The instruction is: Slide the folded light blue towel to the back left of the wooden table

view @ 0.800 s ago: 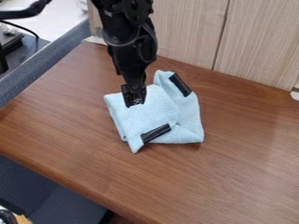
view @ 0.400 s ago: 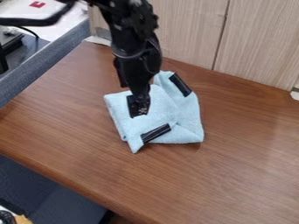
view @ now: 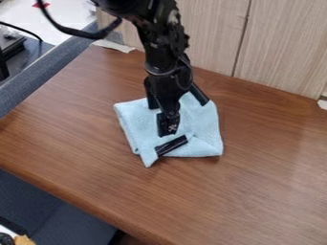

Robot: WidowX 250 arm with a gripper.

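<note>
Over the middle of the cloth (view: pixel 134 118), just above the lower strip (view: pixel 171 146): black pincer (view: pixel 168 129), tip down. Spread or pressed together, cannot tell; whether touching cloth, cannot tell either. Has moved down and rightward since the earlier frames, away from the cloth's upper left part, toward the lower strip. Farther out, upper strip (view: pixel 200 95), partly behind the arm (view: pixel 167 76). Cloth folded on the table (view: pixel 256 191), near corner jutting; no visible shift in place or folds meanwhile. Judged from that: a change of position only, closer to the lower strip, with work on the cloth seemingly no further along.
</note>
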